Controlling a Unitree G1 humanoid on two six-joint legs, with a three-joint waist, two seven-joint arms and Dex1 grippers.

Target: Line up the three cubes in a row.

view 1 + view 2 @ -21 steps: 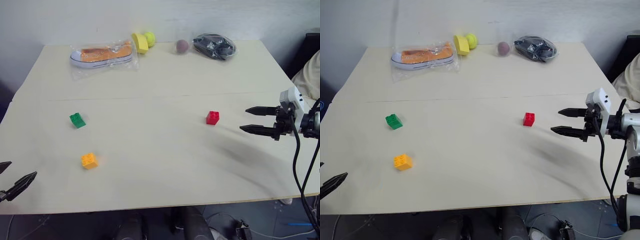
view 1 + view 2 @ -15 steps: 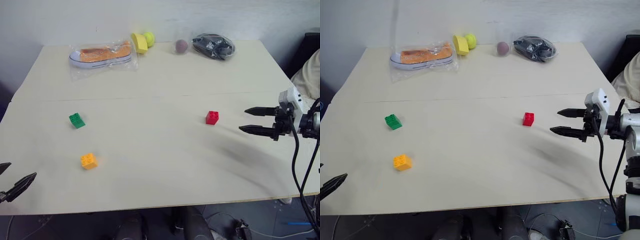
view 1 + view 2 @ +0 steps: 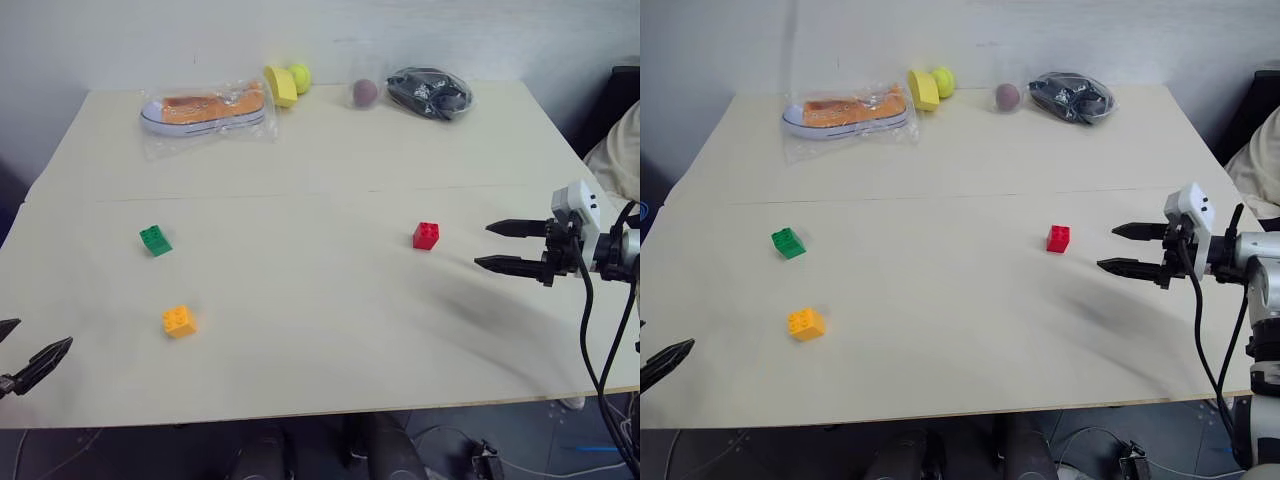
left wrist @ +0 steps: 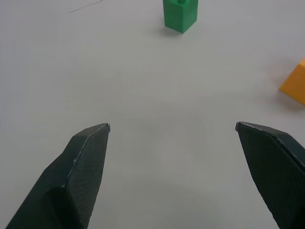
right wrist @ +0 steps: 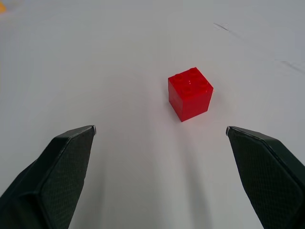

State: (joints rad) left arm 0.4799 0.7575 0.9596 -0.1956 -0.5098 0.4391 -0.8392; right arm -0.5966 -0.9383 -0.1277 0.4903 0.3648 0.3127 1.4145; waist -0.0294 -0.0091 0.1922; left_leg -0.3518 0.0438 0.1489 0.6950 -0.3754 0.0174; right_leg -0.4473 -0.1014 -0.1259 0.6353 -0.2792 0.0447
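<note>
Three studded cubes lie apart on the pale table [image 3: 320, 150]. The red cube [image 3: 425, 235] sits right of centre; the green cube [image 3: 154, 240] and the orange-yellow cube [image 3: 179, 320] sit on the left. My right gripper [image 3: 486, 246] hovers open a short way right of the red cube [image 5: 190, 93], pointing at it, nothing between its fingers. My left gripper [image 3: 20, 352] is open at the front left edge, empty, with the green cube [image 4: 180, 14] and orange-yellow cube [image 4: 295, 85] ahead of it.
Along the far edge lie a bagged orange shoe [image 3: 205, 108], a yellow-green ball and yellow piece [image 3: 287, 80], a dark reddish ball [image 3: 364, 92] and a black bagged item [image 3: 430, 92]. Pale fabric [image 3: 618, 150] shows past the right edge.
My right gripper has edged slightly left toward the red cube. The cubes and the left gripper have stayed where they were.
</note>
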